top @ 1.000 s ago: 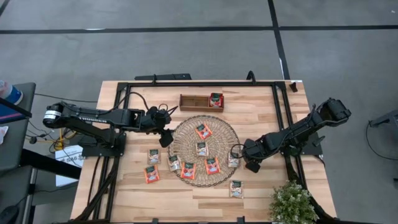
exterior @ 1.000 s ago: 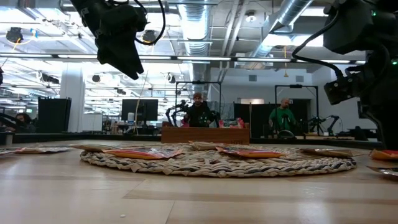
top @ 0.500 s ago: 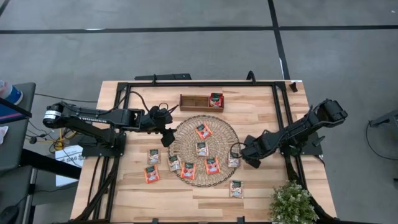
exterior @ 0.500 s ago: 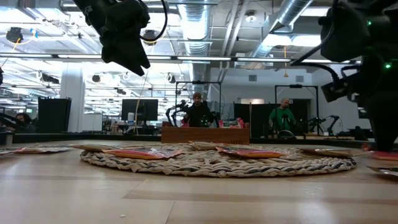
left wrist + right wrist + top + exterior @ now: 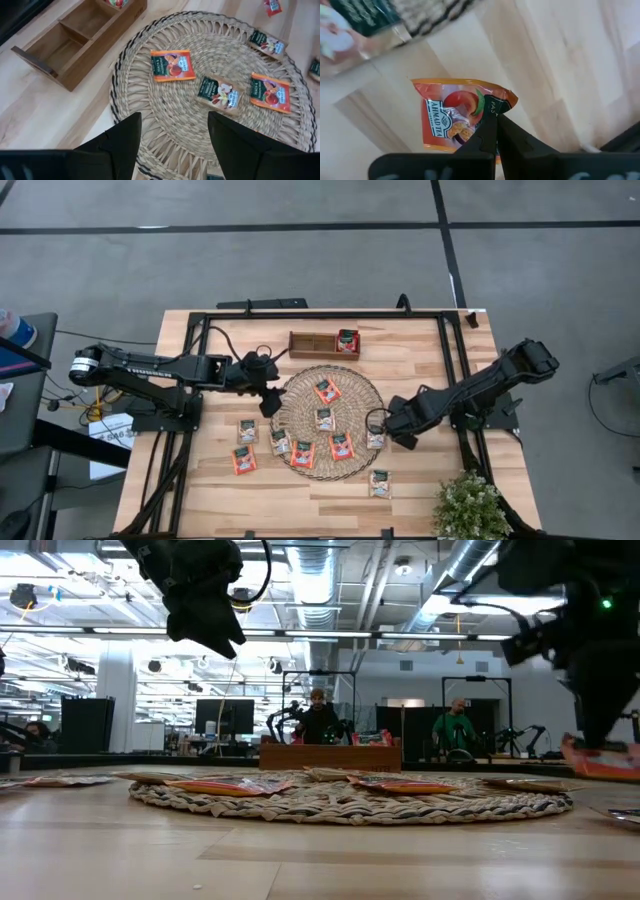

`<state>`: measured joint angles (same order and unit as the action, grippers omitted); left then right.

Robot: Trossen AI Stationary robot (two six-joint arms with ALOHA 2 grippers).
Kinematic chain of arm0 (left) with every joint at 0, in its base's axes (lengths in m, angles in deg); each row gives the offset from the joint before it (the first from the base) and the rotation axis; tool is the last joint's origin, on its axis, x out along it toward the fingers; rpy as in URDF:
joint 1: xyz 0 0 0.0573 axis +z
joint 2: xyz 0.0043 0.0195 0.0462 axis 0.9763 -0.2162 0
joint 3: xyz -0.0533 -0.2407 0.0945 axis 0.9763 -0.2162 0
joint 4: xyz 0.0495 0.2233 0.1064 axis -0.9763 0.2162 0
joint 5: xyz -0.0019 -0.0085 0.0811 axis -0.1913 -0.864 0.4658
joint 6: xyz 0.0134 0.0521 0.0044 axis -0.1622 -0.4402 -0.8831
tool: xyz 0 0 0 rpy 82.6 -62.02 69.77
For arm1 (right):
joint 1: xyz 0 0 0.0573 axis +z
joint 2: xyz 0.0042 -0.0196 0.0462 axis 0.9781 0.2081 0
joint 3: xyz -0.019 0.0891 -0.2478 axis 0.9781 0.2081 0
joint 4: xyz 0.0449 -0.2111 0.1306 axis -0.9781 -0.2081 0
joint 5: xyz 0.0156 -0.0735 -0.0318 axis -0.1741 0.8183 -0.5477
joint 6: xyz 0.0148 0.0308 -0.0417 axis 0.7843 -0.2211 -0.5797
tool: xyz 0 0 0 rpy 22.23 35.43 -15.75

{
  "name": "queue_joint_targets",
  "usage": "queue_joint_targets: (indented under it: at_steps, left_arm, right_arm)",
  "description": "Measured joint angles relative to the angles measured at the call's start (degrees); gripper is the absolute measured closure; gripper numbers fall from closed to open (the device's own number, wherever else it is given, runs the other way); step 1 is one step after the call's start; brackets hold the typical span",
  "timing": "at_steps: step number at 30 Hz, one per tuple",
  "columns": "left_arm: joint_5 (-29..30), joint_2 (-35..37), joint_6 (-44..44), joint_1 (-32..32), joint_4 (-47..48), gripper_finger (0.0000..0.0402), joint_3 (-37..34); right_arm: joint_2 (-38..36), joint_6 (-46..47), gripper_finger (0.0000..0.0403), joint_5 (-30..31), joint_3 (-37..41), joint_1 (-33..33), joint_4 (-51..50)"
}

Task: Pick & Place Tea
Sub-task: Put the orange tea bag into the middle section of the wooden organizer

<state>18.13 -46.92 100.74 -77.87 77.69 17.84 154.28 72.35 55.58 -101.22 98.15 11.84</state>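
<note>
Pick step: I have right tool (image 5: pixel 492 131) pinched on orange sachet (image 5: pixel 457 117), just off mat (image 5: pixel 328 421) toward counter's right edge. Next: carry to tray (image 5: pixel 324 343), far edge. Left tool (image 5: pixel 172 131) spread, empty, over mat.

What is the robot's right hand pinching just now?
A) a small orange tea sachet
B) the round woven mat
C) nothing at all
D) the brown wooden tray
A: in the right wrist view the right hand is shut on the corner of a small flat orange tea sachet, above the pale wooden table.
</note>
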Motion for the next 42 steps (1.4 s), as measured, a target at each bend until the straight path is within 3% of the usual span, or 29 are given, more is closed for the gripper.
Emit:
queue_joint_targets:
  at_steps: [7,16,22,30,42]
  left_arm:
    - [-0.1,0.0,0.1,0.0,-3.0,0.0179,0.0]
    - [-4.5,0.0,0.1,0.0,-14.6,0.0179,0.0]
    - [-4.6,0.0,0.0,0.0,-24.6,0.0179,0.0]
    - [-2.8,0.0,0.9,0.0,-32.4,0.0179,0.0]
    - [2.3,0.0,6.0,2.3,-34.0,0.0179,0.0]
  right_arm:
    - [-0.1,-5.4,0.0403,1.7,-8.1,0.0,-5.7]
    - [-0.1,-12.8,0.0403,17.4,-20.4,-0.5,-9.6]
    - [-0.1,-21.7,0.0403,24.9,-25.9,-4.9,-8.8]
    - [0.2,-40.8,0.0403,28.6,-29.6,-10.8,5.5]
    - [3.9,-66.3,0.0403,33.0,-29.8,-16.4,22.8]
